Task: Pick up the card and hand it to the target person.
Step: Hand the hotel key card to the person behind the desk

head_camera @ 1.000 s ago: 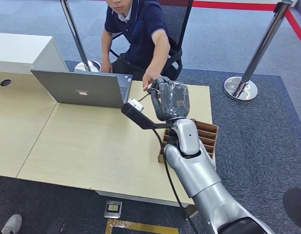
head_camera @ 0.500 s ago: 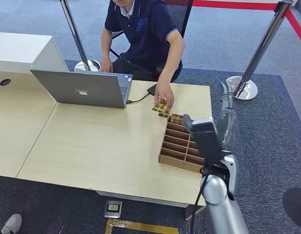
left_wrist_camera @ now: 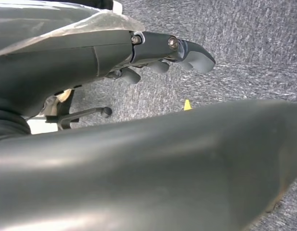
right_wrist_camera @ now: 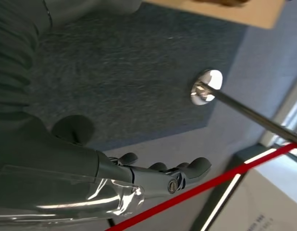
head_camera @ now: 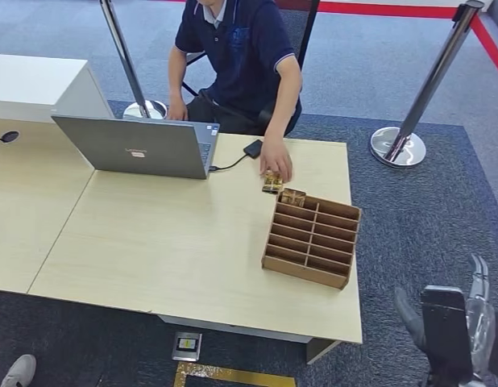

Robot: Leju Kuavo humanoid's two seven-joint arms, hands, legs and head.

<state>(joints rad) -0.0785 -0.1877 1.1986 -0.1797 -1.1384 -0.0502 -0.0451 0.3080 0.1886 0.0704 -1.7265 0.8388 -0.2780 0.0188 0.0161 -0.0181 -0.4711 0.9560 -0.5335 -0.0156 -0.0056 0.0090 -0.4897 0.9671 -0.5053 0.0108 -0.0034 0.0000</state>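
Note:
The card [head_camera: 272,184], small, gold and dark, lies on the table just beyond the far left corner of the wooden compartment tray [head_camera: 312,239]. The seated person's hand [head_camera: 277,164] rests on it. My right hand [head_camera: 478,310] hangs low beside the table's right end, over the carpet, well away from the card. Its fingers [right_wrist_camera: 183,169] are stretched out and hold nothing. My left hand [left_wrist_camera: 165,48] hangs over the grey carpet, fingers apart and bare.
An open grey laptop [head_camera: 140,147] stands at the table's far left, with a black cable and a small black device [head_camera: 253,148] next to it. Two chrome stanchions [head_camera: 397,145] [head_camera: 143,107] stand behind the table [head_camera: 161,242]. A shoe [head_camera: 18,371] shows at the lower left.
My right arm has drawn back from over the table and dropped to the lower right. The person's hand has brought the card down onto the table beside the tray.

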